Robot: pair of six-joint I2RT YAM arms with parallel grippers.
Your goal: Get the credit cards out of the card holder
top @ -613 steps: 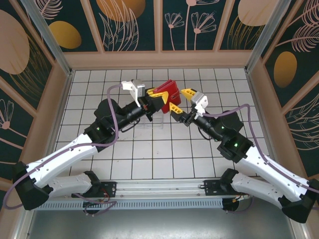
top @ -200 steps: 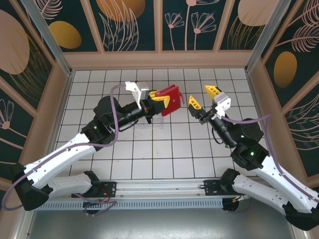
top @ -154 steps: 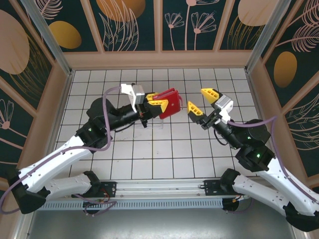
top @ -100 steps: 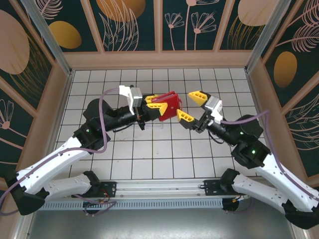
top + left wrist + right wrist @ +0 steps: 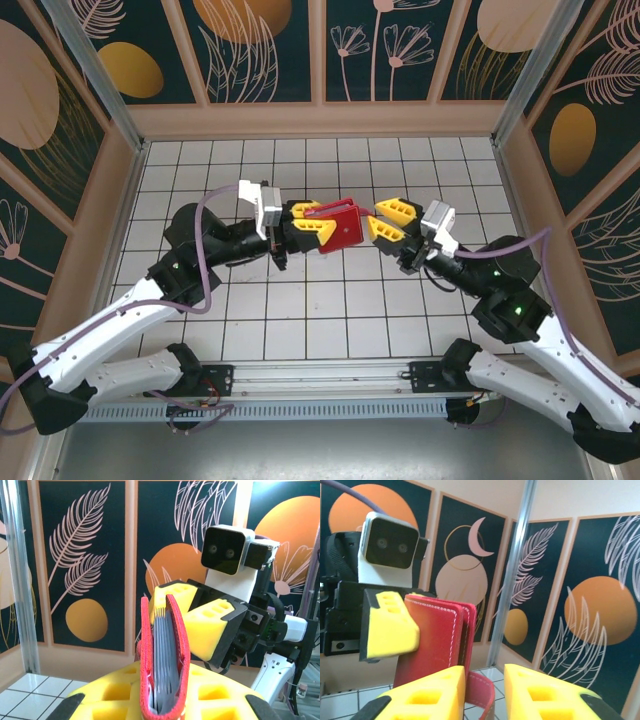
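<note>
Clamping the card holder (image 5: 345,228), left pincer (image 5: 322,222); right pincer (image 5: 375,220) straddles its tab (image 5: 480,687).

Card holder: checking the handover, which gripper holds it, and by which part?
Left gripper clamps the card holder near its folded spine; jaws of the right gripper straddle the closing tab, grip uncertain.

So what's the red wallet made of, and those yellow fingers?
The wallet looks like leather or fake leather: smooth, slightly shiny, with pale stitching along its edge. The fingers are probably hard matte plastic, maybe printed: blocky, with square hollows in them.
</note>
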